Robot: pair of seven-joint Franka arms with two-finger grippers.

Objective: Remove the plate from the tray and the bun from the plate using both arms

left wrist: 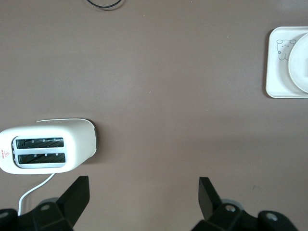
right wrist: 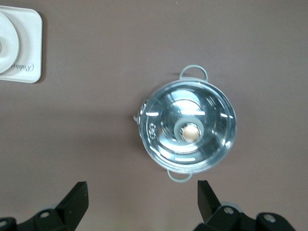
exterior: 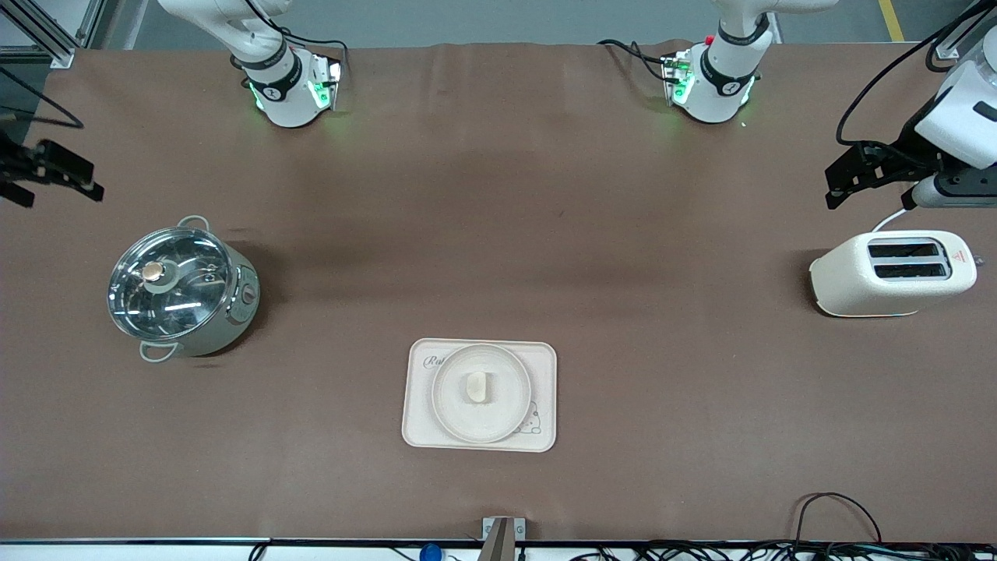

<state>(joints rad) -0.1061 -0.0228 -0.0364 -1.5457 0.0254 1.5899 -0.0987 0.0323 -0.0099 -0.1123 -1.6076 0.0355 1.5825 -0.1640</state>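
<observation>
The round cream plate [exterior: 498, 413] lies on the rectangular cream tray [exterior: 545, 366], near the front camera at the table's middle. The small pale bun [exterior: 477, 387] rests on the plate's centre. My left gripper [exterior: 833, 187] is open and empty, up over the table at the left arm's end, beside the toaster. My right gripper [exterior: 58, 187] is open and empty, over the table at the right arm's end, beside the pot. The left wrist view shows the left gripper [left wrist: 144, 197] open over bare table, with the tray [left wrist: 276, 77] and plate [left wrist: 301, 67] at its edge. The right wrist view shows the right gripper [right wrist: 143, 199] open, with the tray [right wrist: 31, 43] and plate [right wrist: 7, 48].
A white two-slot toaster [exterior: 892, 273] stands at the left arm's end and shows in the left wrist view [left wrist: 45, 149]. A pot with a glass lid [exterior: 181, 287] stands at the right arm's end and shows in the right wrist view [right wrist: 187, 127]. Cables lie along the table's near edge.
</observation>
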